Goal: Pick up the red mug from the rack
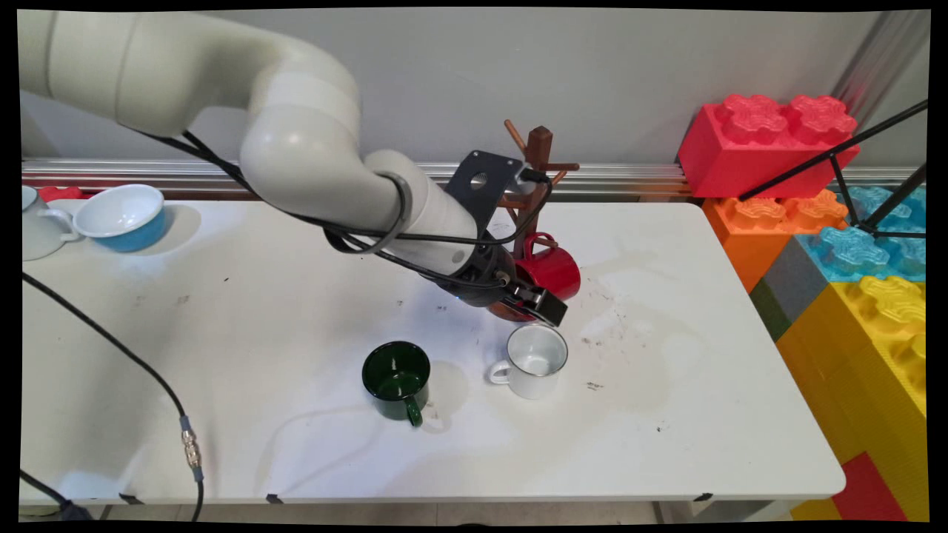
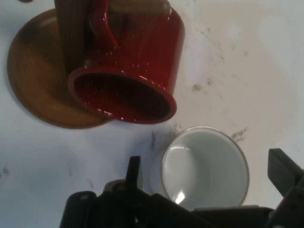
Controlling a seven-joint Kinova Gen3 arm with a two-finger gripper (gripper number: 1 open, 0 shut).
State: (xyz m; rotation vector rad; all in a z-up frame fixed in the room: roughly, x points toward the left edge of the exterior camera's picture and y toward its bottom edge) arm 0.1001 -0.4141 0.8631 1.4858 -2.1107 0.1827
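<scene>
My gripper (image 1: 546,309) (image 2: 209,171) is open and hovers low over the table with nothing in it. Just below it stands a white enamel mug (image 1: 535,359) (image 2: 216,152); in the hand view the mug sits between the two spread fingers (image 2: 135,173). Right behind the gripper a red mug (image 1: 554,271) (image 2: 142,52) hangs by its handle on a brown wooden mug tree (image 1: 539,152), mouth tilted downward. The tree's round base (image 2: 33,80) rests on the table. A dark green mug (image 1: 396,376) stands to the left of the white one.
At the table's far left sit a blue-and-white bowl and a pale mug (image 1: 35,226). A black cable (image 1: 148,370) crosses the left side. Big red, orange, blue and yellow toy bricks (image 1: 852,296) are stacked beyond the right edge.
</scene>
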